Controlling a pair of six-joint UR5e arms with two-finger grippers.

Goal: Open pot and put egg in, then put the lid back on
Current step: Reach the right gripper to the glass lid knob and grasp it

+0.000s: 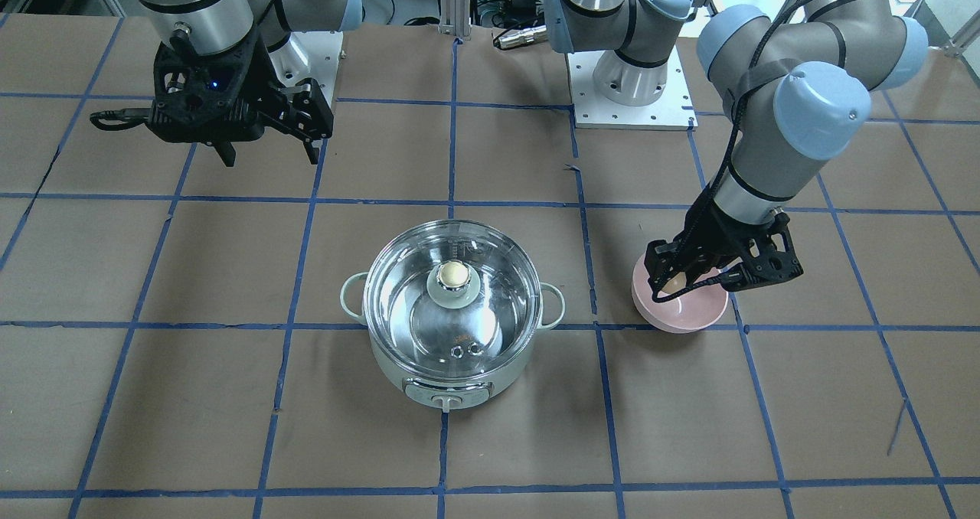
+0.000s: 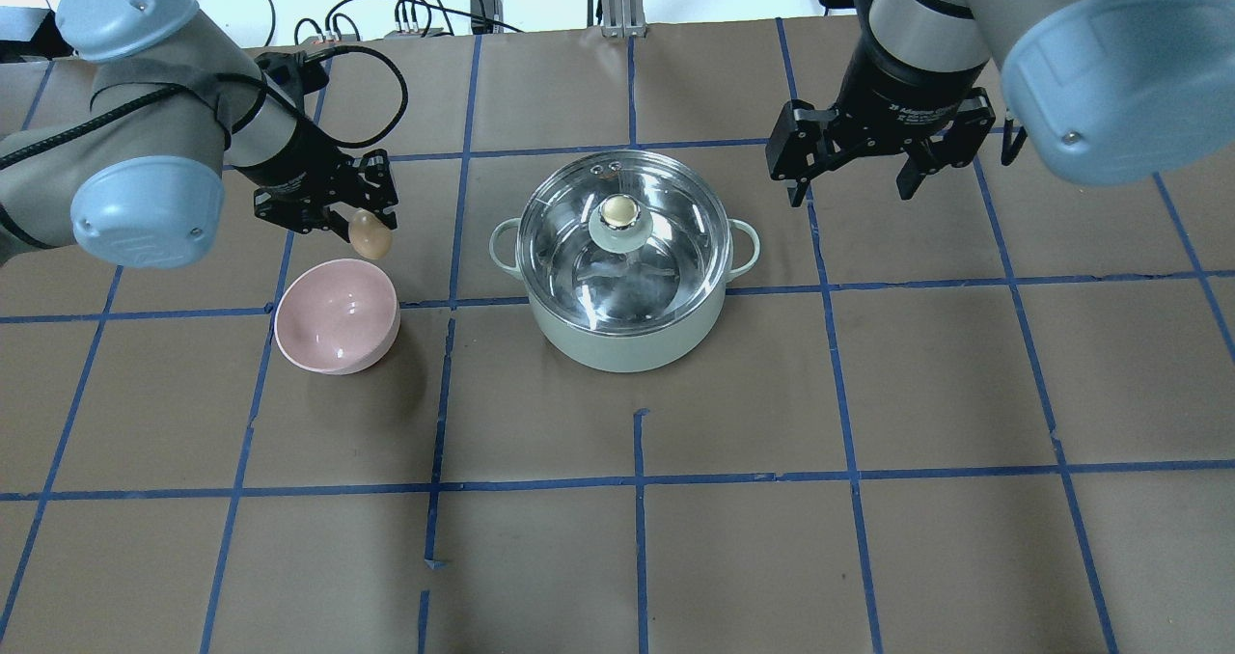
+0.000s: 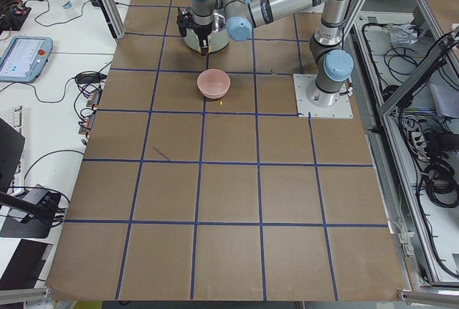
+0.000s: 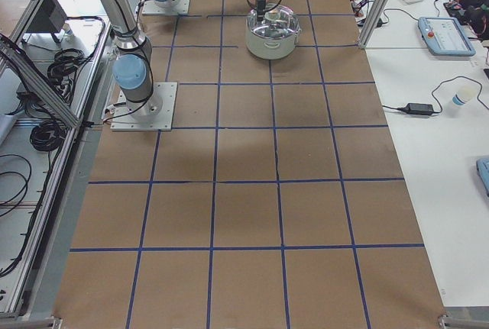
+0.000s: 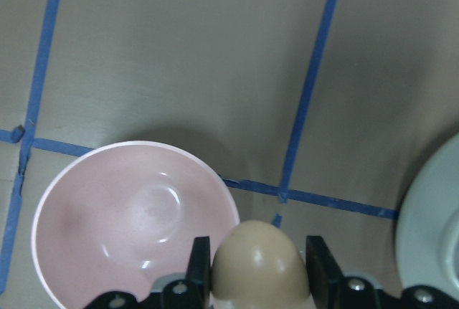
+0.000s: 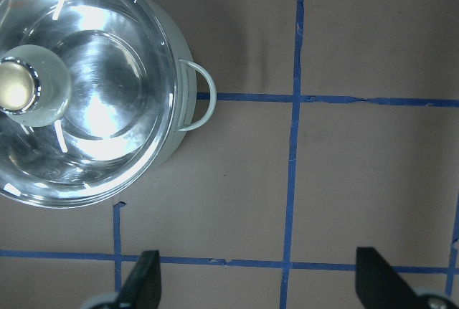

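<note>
Pinching the egg [image 2: 370, 236] in the left pincer [image 5: 259, 269], aloft by the pink bowl's [image 2: 338, 321] rim. Hovering wide open and empty beside the pot [image 2: 627, 340] with the right pincer [image 2: 849, 189]. Sitting mid-tabletop [image 2: 868, 394], lid [image 2: 666, 239] on.

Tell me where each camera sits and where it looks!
Front-facing: across the table, facing robot; both arms, pot.
Overhead: behind robot, looking down; left fingers hold egg.
Exterior left: table's left end; left arm nearest, pink bowl.
Exterior right: opposite end; right arm nearest.
Left wrist: looks down past its fingers.
Right wrist: looks down; right fingers open.
Overhead and front share the lid.
</note>
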